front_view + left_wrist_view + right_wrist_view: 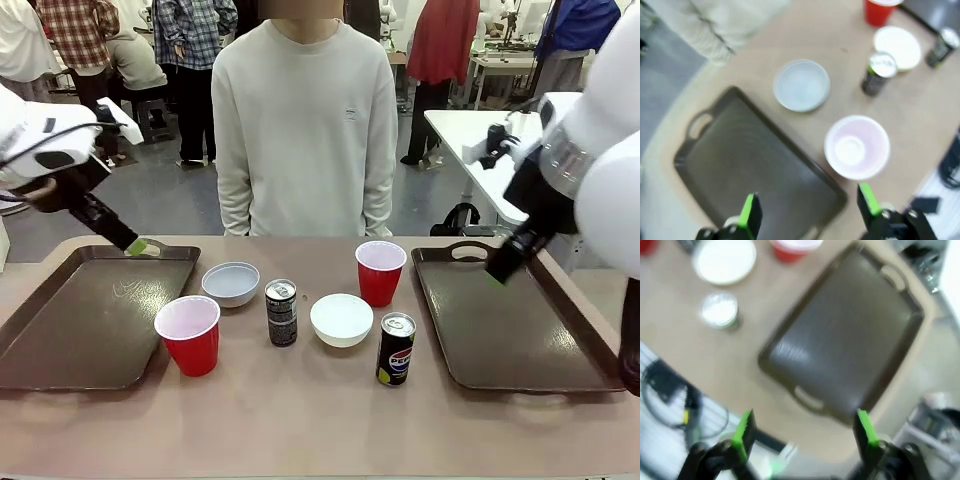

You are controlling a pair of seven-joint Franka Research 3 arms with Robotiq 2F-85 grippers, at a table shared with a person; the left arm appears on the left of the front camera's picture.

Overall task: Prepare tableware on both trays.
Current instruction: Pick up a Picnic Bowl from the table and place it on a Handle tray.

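Two dark brown trays lie bare on the table, one at the left and one at the right. Between them stand two red cups, two white bowls, a dark can and a Pepsi can. My left gripper hangs open above the left tray's far end, nothing between its fingers. Over the right tray, my right gripper is open too and holds nothing.
A person in a pale sweater stands at the table's far edge, arms hanging down. Bare tabletop runs along the near edge. Cables hang off the table's near side in the right wrist view.
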